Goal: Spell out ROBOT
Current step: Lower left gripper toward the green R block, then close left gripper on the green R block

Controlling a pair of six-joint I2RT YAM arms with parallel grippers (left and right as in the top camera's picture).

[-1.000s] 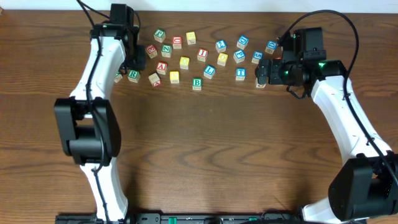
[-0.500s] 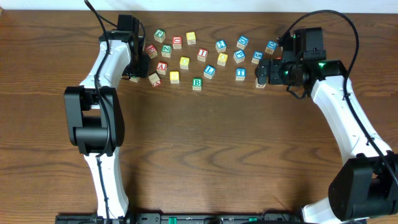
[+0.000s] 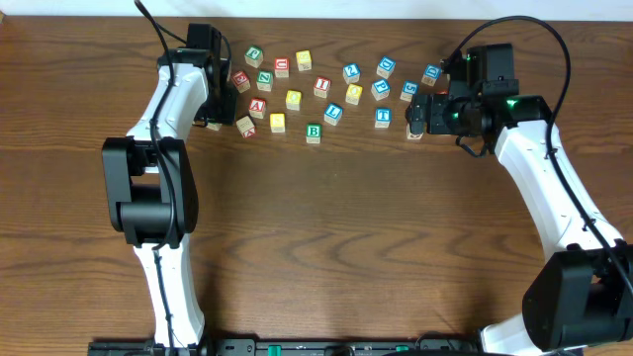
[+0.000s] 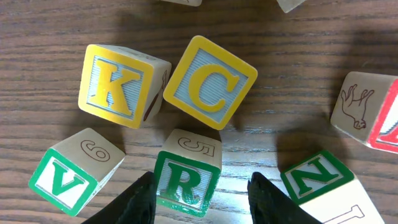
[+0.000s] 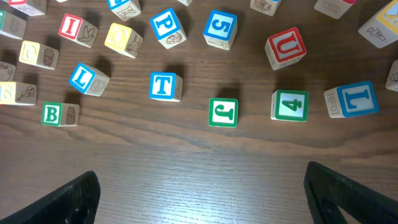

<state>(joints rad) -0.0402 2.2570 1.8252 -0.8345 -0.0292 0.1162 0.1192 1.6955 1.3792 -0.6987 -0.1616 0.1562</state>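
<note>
In the left wrist view the green-lettered R cube [image 4: 185, 180] stands between the fingers of my left gripper [image 4: 202, 186]. The left finger is against the cube and the right finger stands apart from it, so the jaws are open. From overhead that gripper [image 3: 213, 114] covers the R cube. The green B cube [image 3: 314, 132] [image 5: 60, 114], the blue T cube [image 3: 383, 116] [image 5: 165, 86] and a yellow O cube [image 3: 353, 92] [image 5: 122, 37] lie in the scatter. Another yellow cube [image 3: 294, 99] lies left of them. My right gripper [image 3: 420, 114] [image 5: 202, 186] hangs wide open over bare wood.
Around the R cube sit a yellow K [image 4: 118, 84], a yellow C [image 4: 210, 81], a green V [image 4: 62, 180] and a green N [image 4: 317, 177]. Near the right gripper lie a green J [image 5: 223, 112], a green 4 [image 5: 289, 106] and a red U [image 5: 286, 46].
The left gripper came down over the R cube, then held still. The right arm has not moved.
</note>
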